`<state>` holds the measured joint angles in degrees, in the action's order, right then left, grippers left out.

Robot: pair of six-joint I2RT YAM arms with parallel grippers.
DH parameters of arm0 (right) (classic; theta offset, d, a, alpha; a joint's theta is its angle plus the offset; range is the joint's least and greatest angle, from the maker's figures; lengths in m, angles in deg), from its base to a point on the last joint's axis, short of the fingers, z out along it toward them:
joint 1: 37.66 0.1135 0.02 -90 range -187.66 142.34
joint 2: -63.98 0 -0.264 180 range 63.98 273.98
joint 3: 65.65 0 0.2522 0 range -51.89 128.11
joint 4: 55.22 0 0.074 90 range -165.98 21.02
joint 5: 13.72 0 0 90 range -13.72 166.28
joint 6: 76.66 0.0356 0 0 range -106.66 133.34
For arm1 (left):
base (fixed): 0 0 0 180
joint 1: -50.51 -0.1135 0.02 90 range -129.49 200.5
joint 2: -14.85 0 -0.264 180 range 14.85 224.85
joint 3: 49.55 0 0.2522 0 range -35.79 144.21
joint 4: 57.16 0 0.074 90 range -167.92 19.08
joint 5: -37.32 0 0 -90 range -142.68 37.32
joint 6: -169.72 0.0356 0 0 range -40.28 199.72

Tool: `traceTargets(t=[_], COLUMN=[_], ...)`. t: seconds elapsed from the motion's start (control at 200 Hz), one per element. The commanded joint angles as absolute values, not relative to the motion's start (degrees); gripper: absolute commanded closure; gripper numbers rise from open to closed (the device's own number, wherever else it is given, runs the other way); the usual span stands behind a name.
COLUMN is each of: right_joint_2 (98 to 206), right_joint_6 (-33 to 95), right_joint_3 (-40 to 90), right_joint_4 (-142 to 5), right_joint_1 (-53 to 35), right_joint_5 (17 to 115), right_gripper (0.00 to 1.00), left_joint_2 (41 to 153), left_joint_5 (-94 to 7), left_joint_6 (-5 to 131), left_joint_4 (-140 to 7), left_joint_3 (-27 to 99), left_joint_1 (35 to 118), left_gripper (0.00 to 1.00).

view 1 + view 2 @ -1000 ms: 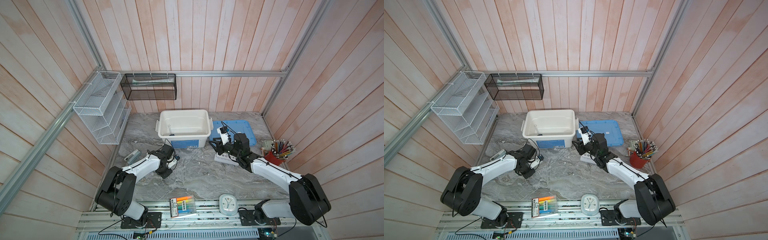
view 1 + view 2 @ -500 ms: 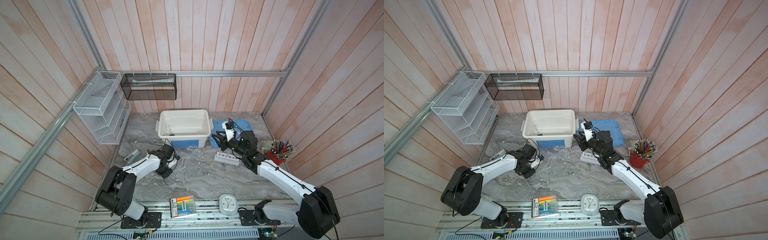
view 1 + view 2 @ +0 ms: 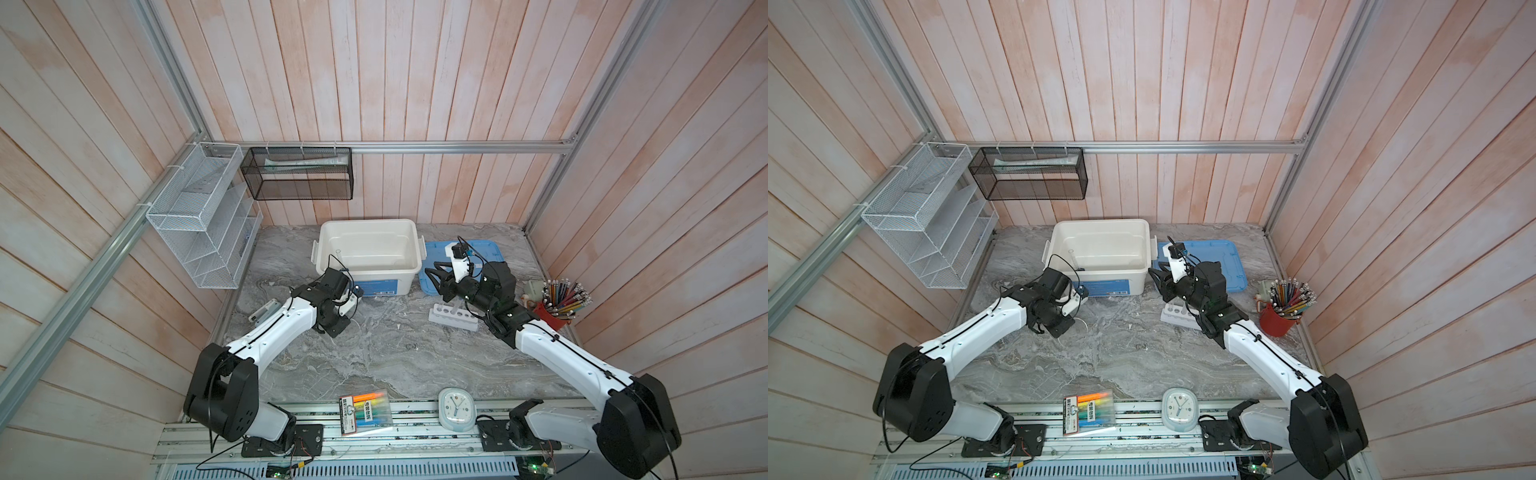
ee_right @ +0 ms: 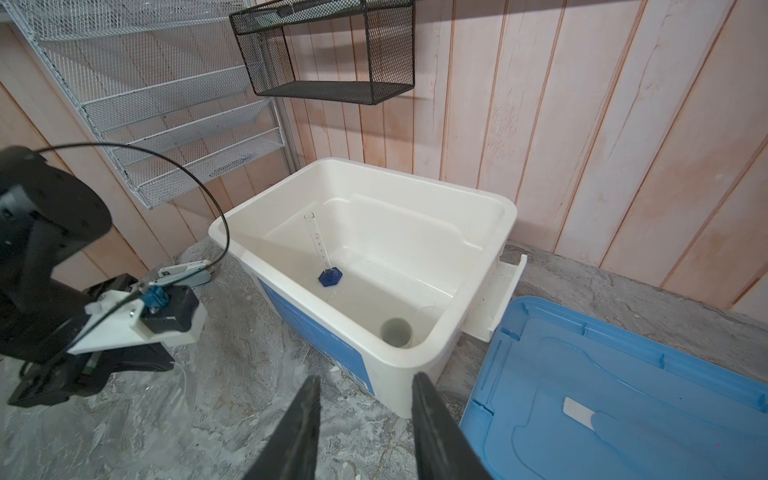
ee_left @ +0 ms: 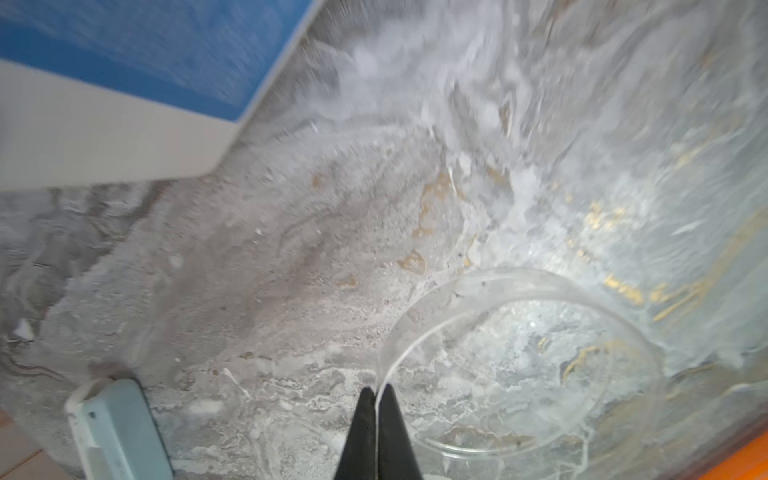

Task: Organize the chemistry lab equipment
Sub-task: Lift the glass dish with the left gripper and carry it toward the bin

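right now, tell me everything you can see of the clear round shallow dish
The clear round shallow dish is thin, transparent and empty, with a low wall; the grey marble tabletop shows through it. The left gripper is shut on its rim, a jaw either side of the wall. It is held clear of the tabletop.

Cylinder point(image 4: 319, 249) in bin point(image 4: 415, 208) (beaker point(image 4: 397, 332) too, perhaps)

Pink plank walls point(image 3: 415, 83); grey marble tabletop point(image 3: 374, 357); white wire rack point(image 3: 195, 232), blk mesh shelf point(image 3: 299, 183).
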<state>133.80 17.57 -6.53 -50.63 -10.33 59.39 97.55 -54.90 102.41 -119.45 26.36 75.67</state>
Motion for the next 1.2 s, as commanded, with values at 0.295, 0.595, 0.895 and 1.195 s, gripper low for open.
traceTargets(t=[0.295,0.595,0.895,1.195], right_joint_2=[132.6,132.0,129.0,126.6], right_joint_6=[17.0,17.4,17.4,17.0], right_joint_3=[-6.6,-7.2,-8.4,-8.8], right_joint_4=[-50.5,-49.3,-49.0,-50.7], right_joint_1=[-10.4,-10.5,-10.8,-11.4], right_joint_5=[59.9,60.0,61.7,63.3], right_gripper=[0.62,0.62,0.62,0.62], left_joint_2=[98.5,117.0,136.6,143.6], left_joint_5=[-54.6,-59.7,-57.8,-56.6], left_joint_6=[94.5,90.8,90.2,90.7], left_joint_4=[-128.9,-130.1,-132.8,-131.3], left_joint_3=[53.5,80.9,98.4,99.6], left_joint_1=[77.8,76.4,72.9,69.5], left_gripper=[1.0,1.0,1.0,1.0])
